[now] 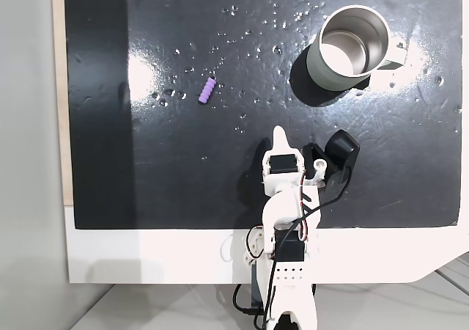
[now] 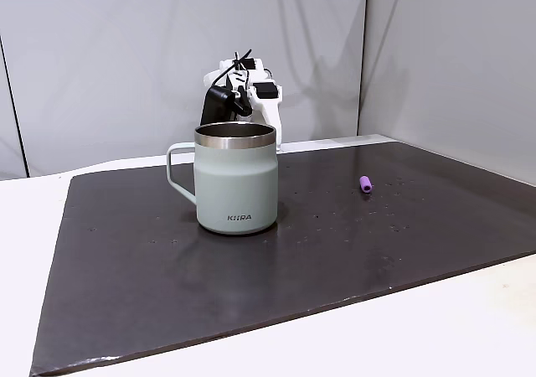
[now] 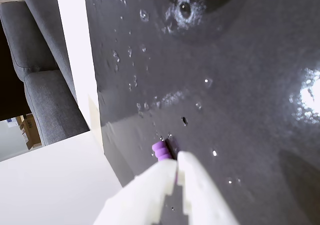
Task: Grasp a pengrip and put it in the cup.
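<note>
While the arm sits tucked back at the near edge of the black mat, the pincer (image 1: pixel 278 134) hangs clenched and empty, its white tips pressed together in the wrist view (image 3: pixel 177 160) with nothing between them. That folded pose looks like a ready stance, so I judge the reach has not begun. Over to the pengrip (image 1: pixel 208 90): it lies flat on the mat (image 1: pixel 220 169), alone in open ground, up and to the left of the pincer in the fixed view from above and well apart from it. From the wrist view the purple end (image 3: pixel 160 148) peeks just past the fingertips, though I suspect that closeness is only the camera angle. Now the cup (image 1: pixel 350 45): upright, mouth open, handle pointing away from the arm's side, standing toward the upper right corner in that same fixed view, well apart from the pengrip. Room looks generous, with bare mat all round the little tube, nothing between it and the cup, and the pale counter (image 1: pixel 146 257) edge behind the arm
</note>
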You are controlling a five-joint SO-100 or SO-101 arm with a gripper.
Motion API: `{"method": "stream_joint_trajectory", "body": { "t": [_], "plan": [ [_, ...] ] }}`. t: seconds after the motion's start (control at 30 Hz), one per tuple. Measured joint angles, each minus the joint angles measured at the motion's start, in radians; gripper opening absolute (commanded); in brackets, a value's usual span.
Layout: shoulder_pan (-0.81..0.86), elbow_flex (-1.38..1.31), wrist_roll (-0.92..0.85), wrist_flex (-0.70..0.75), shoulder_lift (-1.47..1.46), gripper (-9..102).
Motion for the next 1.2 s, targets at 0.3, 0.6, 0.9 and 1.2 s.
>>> {"method": "stream_joint_trajectory", "body": {
  "t": [0.3,0.6,0.9,1.2],
  "plan": [
    [0.0,0.0,0.0,0.0,0.0,0],
    [0.0,0.0,0.0,0.0,0.0,0],
    [-0.044,-0.044,-0.058,0.055,-0.003,0],
    [-0.189,-0.373,-0.175,0.15,-0.391,0]
  ]
}}
